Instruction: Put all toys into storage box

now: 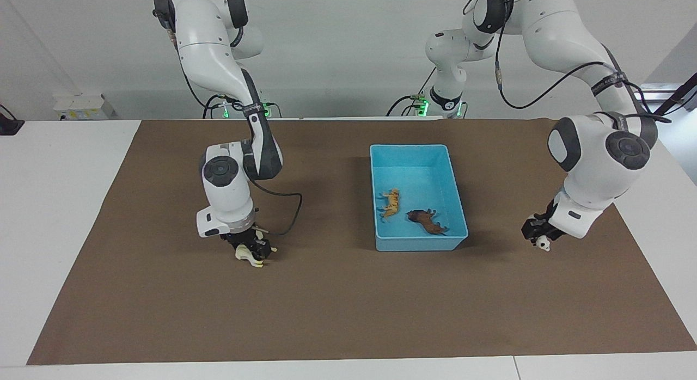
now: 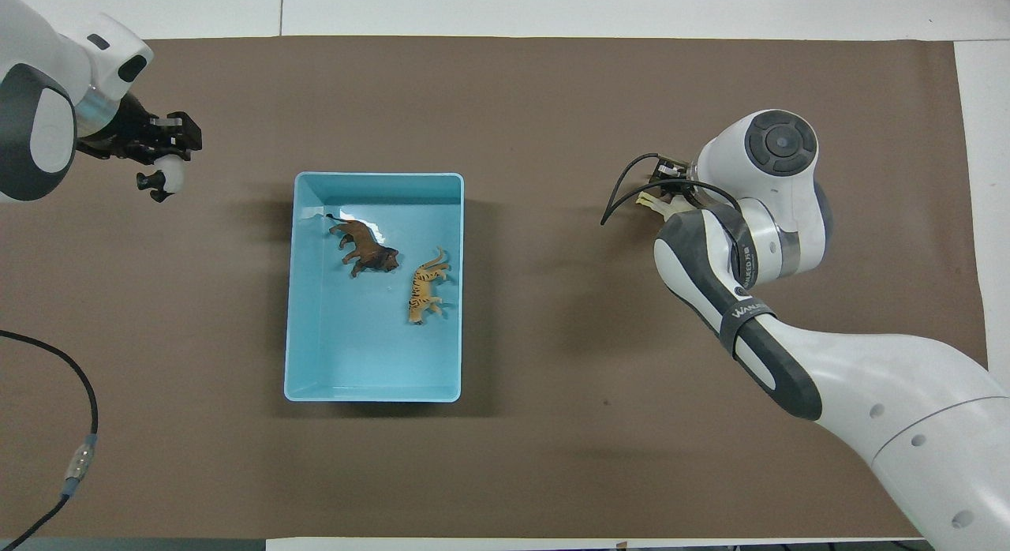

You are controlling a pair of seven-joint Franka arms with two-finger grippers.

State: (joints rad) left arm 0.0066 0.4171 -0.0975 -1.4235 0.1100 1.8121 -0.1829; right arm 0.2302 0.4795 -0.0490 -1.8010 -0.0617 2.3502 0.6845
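The light blue storage box [image 1: 419,147] stands mid-table on the brown mat; it also shows in the overhead view [image 2: 379,174]. In it lie the orange striped tiger [image 1: 391,203] [image 2: 426,286] and the brown lion [image 1: 427,221] [image 2: 364,249]. My right gripper [image 1: 251,248] is closing on the cream-white horse [image 1: 246,254], low over the mat toward the right arm's end. In the overhead view the arm hides most of the horse [image 2: 656,206]. My left gripper [image 1: 536,233] [image 2: 162,144] is shut on the black-and-white panda [image 1: 542,242] [image 2: 164,178], well above the mat toward the left arm's end.
The brown mat [image 1: 348,304] covers most of the white table. A black cable [image 1: 291,206] loops from the right arm's wrist. Another cable [image 2: 79,425] hangs near the left arm's base.
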